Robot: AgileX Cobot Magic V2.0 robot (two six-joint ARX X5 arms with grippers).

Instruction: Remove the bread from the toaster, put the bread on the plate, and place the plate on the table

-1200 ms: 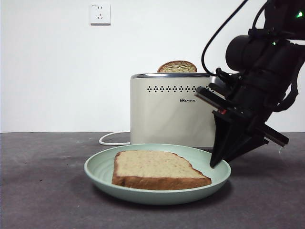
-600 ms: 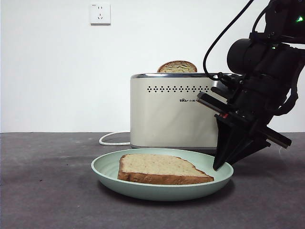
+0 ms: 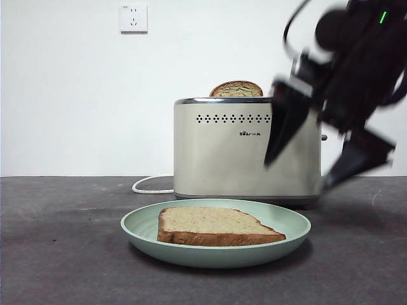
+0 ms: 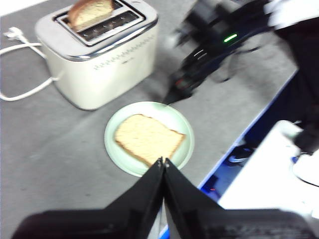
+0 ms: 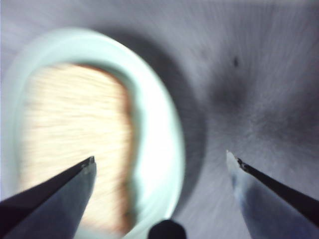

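The mint-green plate (image 3: 137, 227) rests flat on the dark table (image 3: 57, 254) in front of the cream toaster (image 3: 216, 152). The bread (image 3: 213, 223) lies flat on it. My right gripper (image 3: 299, 175), blurred by motion, hangs open above the plate's right side, level with the toaster's face and touching nothing. In the right wrist view the open gripper (image 5: 160, 157) spans the plate's rim (image 5: 164, 134), with the bread (image 5: 75, 129) below. My left gripper (image 4: 163, 162) is shut and empty, high over the plate (image 4: 112, 149) and bread (image 4: 147, 139).
A second, darker-topped slice (image 3: 236, 89) stands in a toaster slot. The white cord (image 3: 149, 185) curls behind the plate on the left. A wall outlet (image 3: 133, 18) sits high on the white wall. In the left wrist view the table's edge (image 4: 239, 144) runs close beside the plate.
My right gripper let go of the plate's right rim, opened wide and rose quickly. The plate, lowered earlier, now lies still and level on the table.
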